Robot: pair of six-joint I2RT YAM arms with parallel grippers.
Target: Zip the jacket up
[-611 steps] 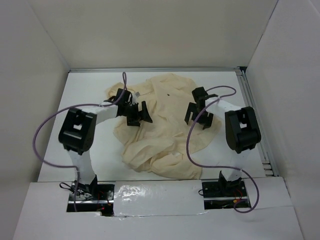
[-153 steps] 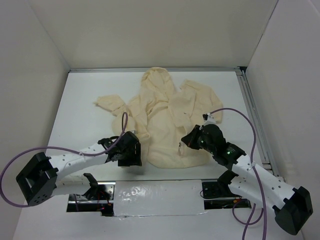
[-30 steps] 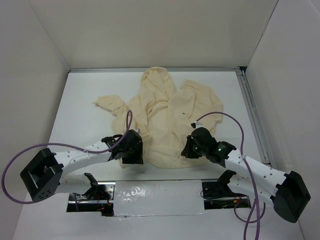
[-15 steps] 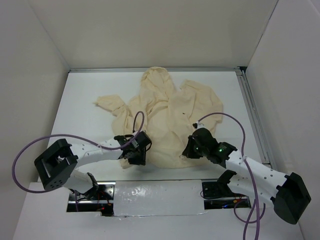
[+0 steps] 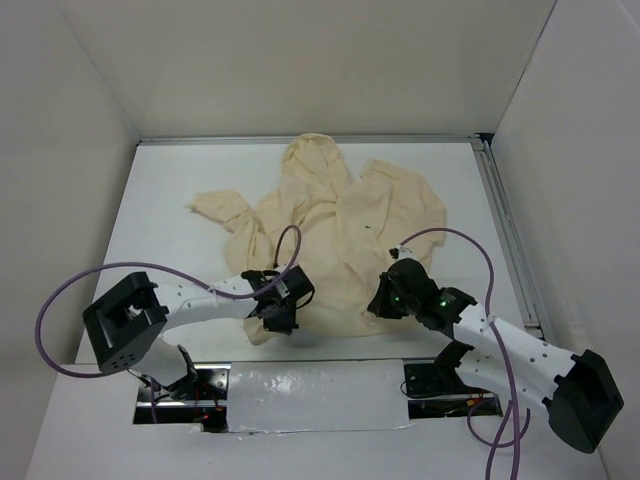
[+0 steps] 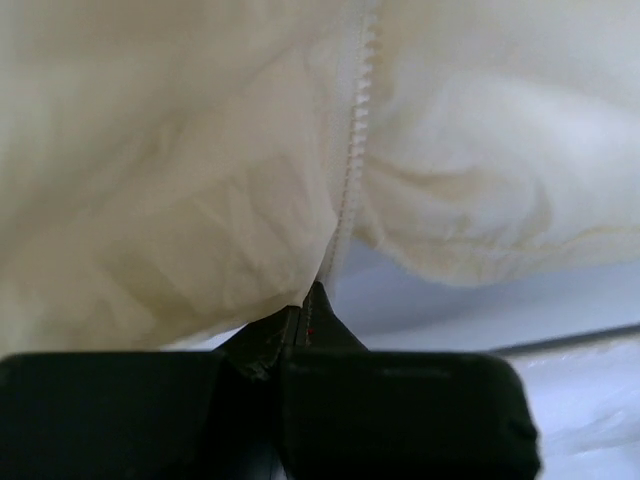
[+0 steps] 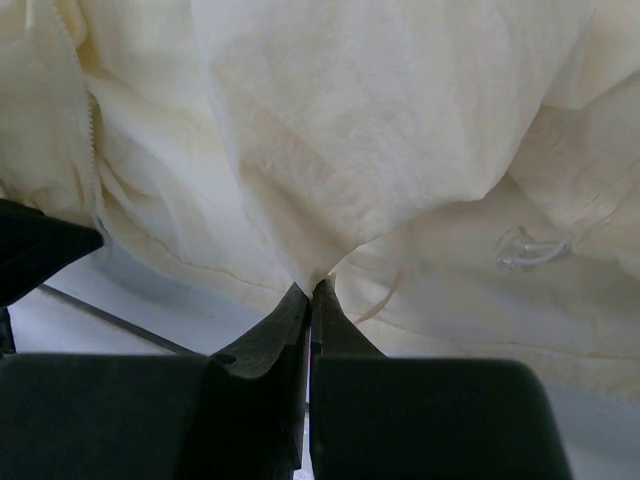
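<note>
Hem-grab step: jacket spread on table, hood far; left gripper clamped at zipper teeth bottom, right gripper clamped on hem fold (slider unseen). Next needs aligning zipper ends.

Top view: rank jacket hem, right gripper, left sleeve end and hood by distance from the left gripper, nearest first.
1. jacket hem: near edge, at the fingers of the left gripper.
2. right gripper: to its right, along the hem.
3. sleeve end: jacket's far left.
4. hood: far end.
</note>
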